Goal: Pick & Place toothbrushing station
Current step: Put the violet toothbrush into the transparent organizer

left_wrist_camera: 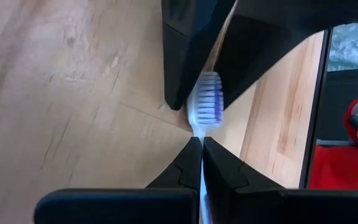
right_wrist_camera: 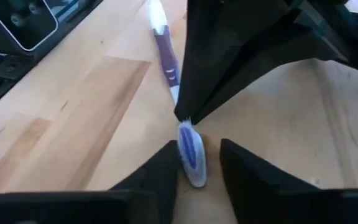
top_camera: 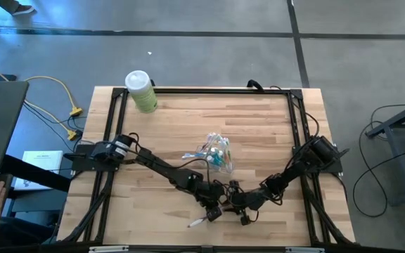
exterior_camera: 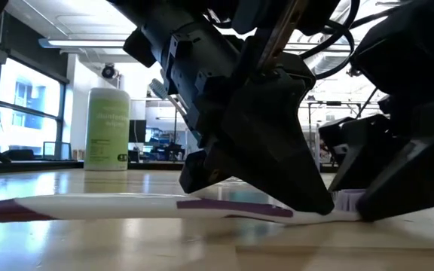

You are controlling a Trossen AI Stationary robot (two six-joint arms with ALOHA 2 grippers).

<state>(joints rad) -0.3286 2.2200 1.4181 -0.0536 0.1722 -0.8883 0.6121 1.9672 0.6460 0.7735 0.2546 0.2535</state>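
Meanwhile, at the desk's [top_camera: 160,119] six o'clock edge, the left tool [left_wrist_camera: 202,163] pinches the neck of a white-and-purple toothbrush [exterior_camera: 126,205] lying flat. The right tool [right_wrist_camera: 197,163], part-spread, straddles its bristle head [right_wrist_camera: 191,152]. This looks like a handover grasp; next, probably, the right tool clamps before the lift toward the station's pile [top_camera: 215,151] at twelve o'clock.

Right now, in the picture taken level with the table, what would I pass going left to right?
Toothbrush handle → pale-green bottle behind it → left tool, shut on the toothbrush's neck → right tool at the bristle head.
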